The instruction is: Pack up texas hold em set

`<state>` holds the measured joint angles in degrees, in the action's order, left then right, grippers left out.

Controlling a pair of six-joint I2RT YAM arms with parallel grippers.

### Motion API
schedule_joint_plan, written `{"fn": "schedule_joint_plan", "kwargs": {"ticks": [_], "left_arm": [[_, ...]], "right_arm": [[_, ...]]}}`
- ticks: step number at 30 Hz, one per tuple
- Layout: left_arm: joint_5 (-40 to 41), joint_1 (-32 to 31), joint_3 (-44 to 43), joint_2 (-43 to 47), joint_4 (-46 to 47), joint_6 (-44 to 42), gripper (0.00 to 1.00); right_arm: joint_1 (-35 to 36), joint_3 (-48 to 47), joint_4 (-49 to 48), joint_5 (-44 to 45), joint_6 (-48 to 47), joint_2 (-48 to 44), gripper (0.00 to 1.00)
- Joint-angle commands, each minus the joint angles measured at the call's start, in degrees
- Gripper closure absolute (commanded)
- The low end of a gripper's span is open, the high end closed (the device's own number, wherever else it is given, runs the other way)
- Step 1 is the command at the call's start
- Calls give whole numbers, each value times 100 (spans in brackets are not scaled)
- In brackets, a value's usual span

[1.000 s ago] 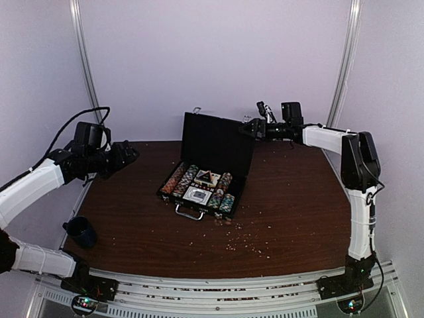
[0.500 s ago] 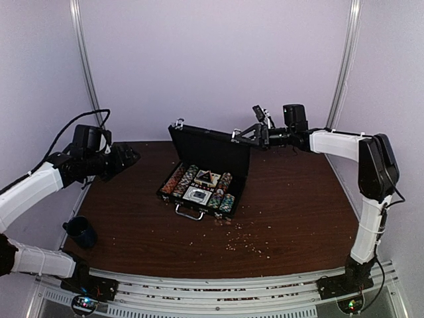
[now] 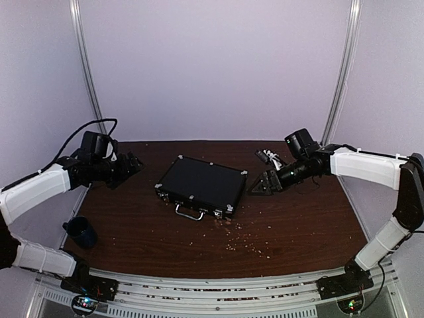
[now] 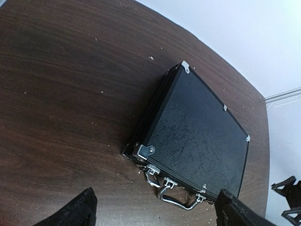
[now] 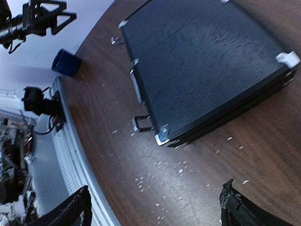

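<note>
The case [image 3: 201, 185] is lying flat on the table [image 3: 298, 225], lid down, handle [image 3: 189, 212] facing me. My right gripper [image 3: 260, 186] is hovering just beside it, jaws wide, empty. My left gripper [image 3: 130, 165] is wide too, well apart. I'm judging fastening next: pressing the clasps [image 4: 151, 168] by the handle.

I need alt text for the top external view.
A closed black rectangular case with silver corners lies flat on a dark brown wooden table, handle toward the arms' bases. The open left tool and open right tool flank it; a dark blue mug sits front left.
</note>
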<state>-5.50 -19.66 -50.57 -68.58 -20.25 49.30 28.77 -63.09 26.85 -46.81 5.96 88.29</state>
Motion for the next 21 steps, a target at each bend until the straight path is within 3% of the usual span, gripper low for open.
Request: {"fn": "schedule_joint_plan", "kwargs": {"ticks": [1, 7, 14, 21], "left_arm": [[-582, -105, -96, -584, 653, 100, 11], [-704, -425, -109, -1041, 659, 368, 17], [-637, -610, 888, -617, 1369, 1205, 23], [-843, -446, 1056, -605, 1805, 1317, 37]], "right_arm": [[51, -118, -1095, 1946, 749, -83, 8], [607, -1383, -1041, 3092, 1161, 900, 11], [1354, -2093, -568, 3664, 1001, 1872, 22], [1743, -2972, -322, 3826, 1461, 2799, 33]]}}
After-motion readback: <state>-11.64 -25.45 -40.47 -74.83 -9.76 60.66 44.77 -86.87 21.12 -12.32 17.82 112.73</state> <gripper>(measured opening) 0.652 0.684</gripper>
